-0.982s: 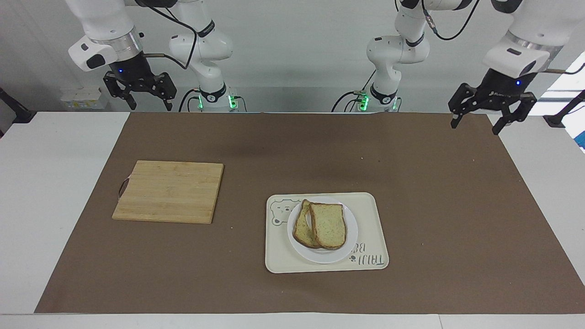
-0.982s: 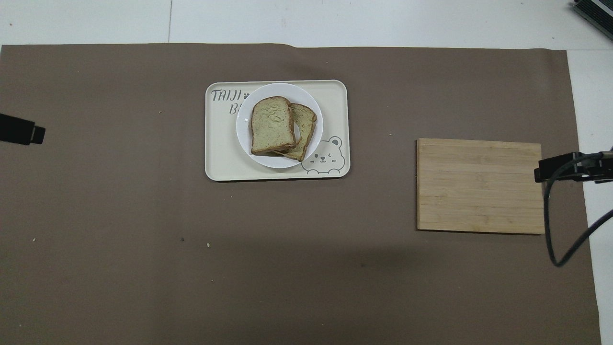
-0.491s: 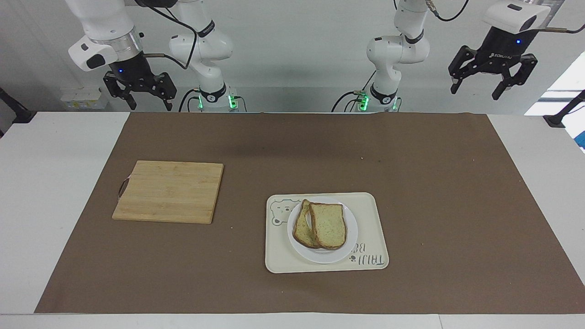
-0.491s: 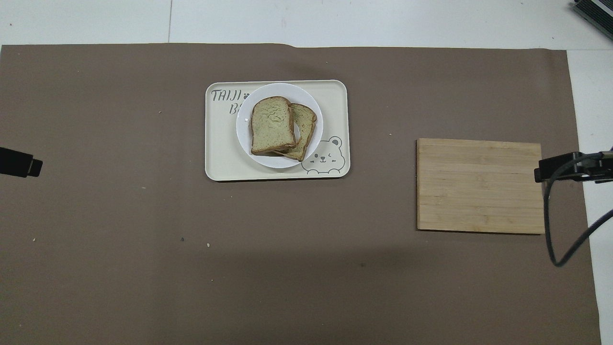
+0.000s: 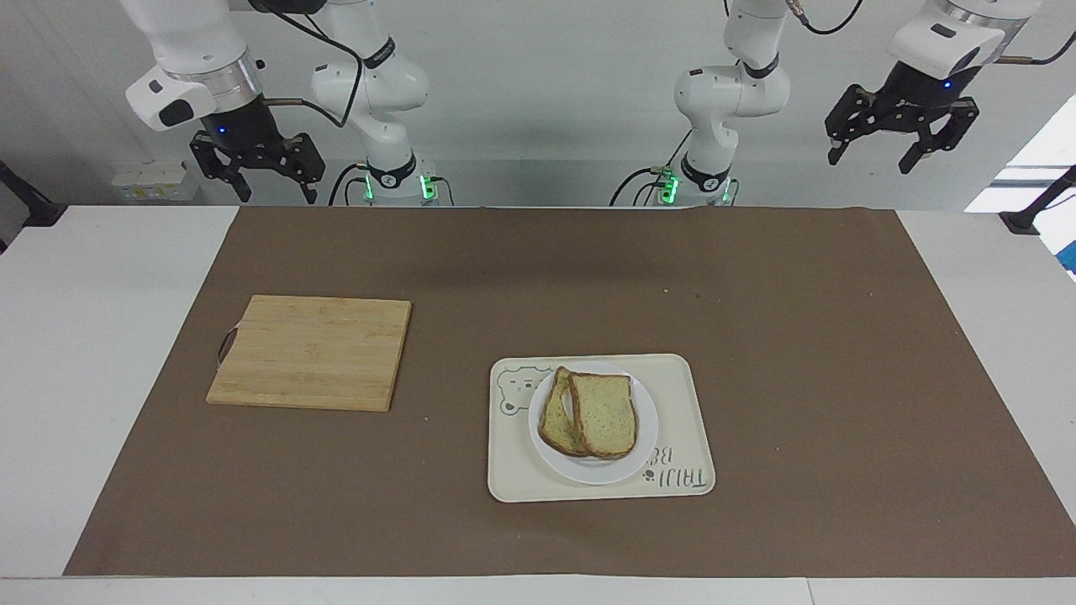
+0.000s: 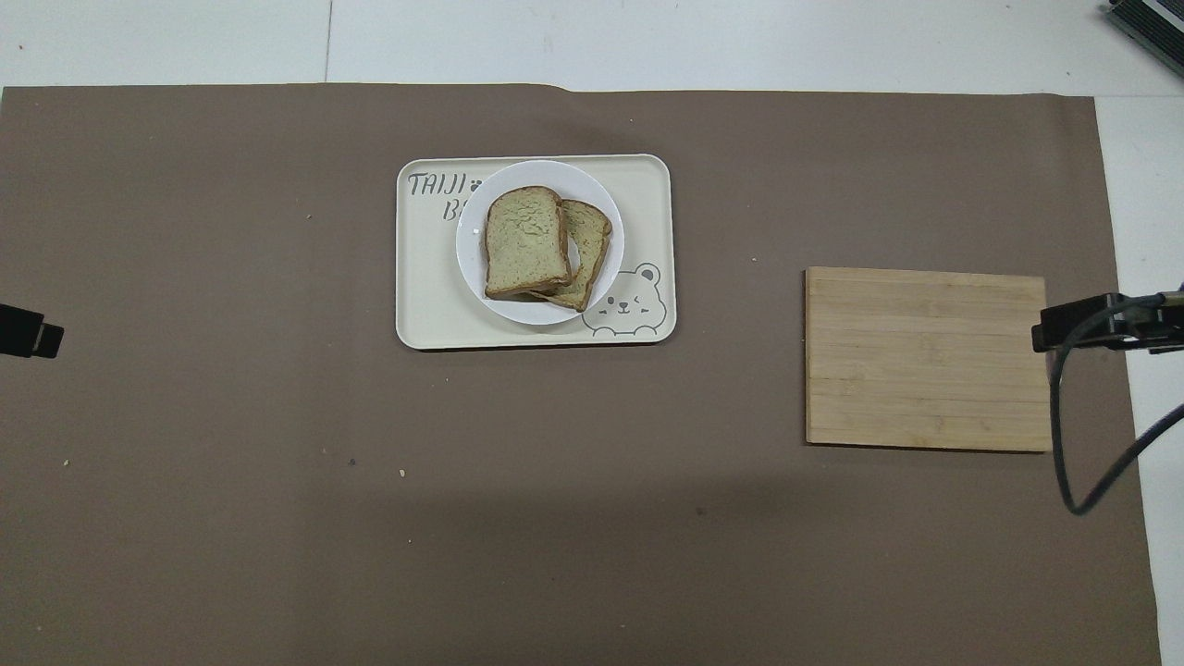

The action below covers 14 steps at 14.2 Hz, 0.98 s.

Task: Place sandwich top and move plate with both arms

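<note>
The sandwich top (image 5: pixel 603 413), a pale speckled slice with a brown crust, lies on a second slice (image 5: pixel 551 418) on the small white plate (image 5: pixel 593 470). It covers most of that slice and is offset toward the left arm's end. The plate sits on a cream tray (image 5: pixel 683 395). In the overhead view the top slice (image 6: pixel 525 240), lower slice (image 6: pixel 594 242), plate (image 6: pixel 536 313) and tray (image 6: pixel 425 296) all show. My left gripper (image 5: pixel 870 162) hangs open and empty, high over the table's corner at its own end. My right gripper (image 5: pixel 279 198) waits open and empty above the table edge nearest the robots.
A bamboo cutting board (image 5: pixel 311 351) lies on the brown mat (image 5: pixel 799 353) toward the right arm's end, nearer the robots than the tray; it also shows in the overhead view (image 6: pixel 925 356). A dark cable (image 6: pixel 1064 444) hangs over the board's edge in that view.
My left gripper has moved a little toward the robots' side, staying well above the table. The right arm, the bread, the plate and the tray have not moved.
</note>
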Each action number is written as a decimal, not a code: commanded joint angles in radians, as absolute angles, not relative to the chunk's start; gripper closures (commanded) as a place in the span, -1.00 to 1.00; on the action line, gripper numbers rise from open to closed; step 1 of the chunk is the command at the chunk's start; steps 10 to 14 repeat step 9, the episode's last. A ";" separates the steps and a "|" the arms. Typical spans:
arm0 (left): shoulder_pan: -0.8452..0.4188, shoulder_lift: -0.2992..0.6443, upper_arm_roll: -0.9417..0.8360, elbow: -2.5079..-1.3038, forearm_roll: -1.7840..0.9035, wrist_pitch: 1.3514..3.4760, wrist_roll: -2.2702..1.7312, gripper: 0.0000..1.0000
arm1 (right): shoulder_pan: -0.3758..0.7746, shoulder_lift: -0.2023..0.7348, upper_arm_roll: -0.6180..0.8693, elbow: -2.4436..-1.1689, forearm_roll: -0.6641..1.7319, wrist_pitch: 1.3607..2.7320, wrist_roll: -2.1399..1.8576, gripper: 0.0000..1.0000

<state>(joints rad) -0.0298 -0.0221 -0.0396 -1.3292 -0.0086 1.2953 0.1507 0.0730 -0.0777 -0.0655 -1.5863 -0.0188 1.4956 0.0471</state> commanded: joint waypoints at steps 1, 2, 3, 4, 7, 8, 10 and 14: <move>-0.015 -0.055 -0.044 -1.381 -0.018 1.341 0.138 -1.00 | 0.064 -0.075 -0.063 -1.582 -0.006 1.503 0.018 -1.00; -0.009 -0.055 -0.044 -1.384 -0.018 1.341 0.140 -1.00 | 0.064 -0.075 -0.063 -1.582 -0.006 1.503 0.018 -1.00; -0.003 -0.055 -0.044 -1.385 -0.020 1.341 0.141 -1.00 | 0.064 -0.075 -0.063 -1.582 -0.006 1.503 0.018 -1.00; 0.001 -0.055 -0.044 -1.385 -0.031 1.341 0.141 -1.00 | 0.064 -0.075 -0.063 -1.582 -0.006 1.503 0.018 -1.00; 0.003 -0.049 -0.044 -1.388 -0.048 1.341 0.138 -1.00 | 0.064 -0.075 -0.063 -1.582 -0.006 1.503 0.018 -1.00; 0.002 -0.046 -0.043 -1.385 -0.055 1.341 0.135 -1.00 | 0.064 -0.075 -0.063 -1.582 -0.006 1.503 0.018 -1.00; 0.002 -0.048 -0.044 -1.385 -0.057 1.339 0.137 -1.00 | 0.064 -0.075 -0.063 -1.582 -0.006 1.503 0.018 -1.00; 0.002 -0.048 -0.044 -1.385 -0.057 1.339 0.137 -1.00 | 0.064 -0.075 -0.063 -1.582 -0.006 1.503 0.018 -1.00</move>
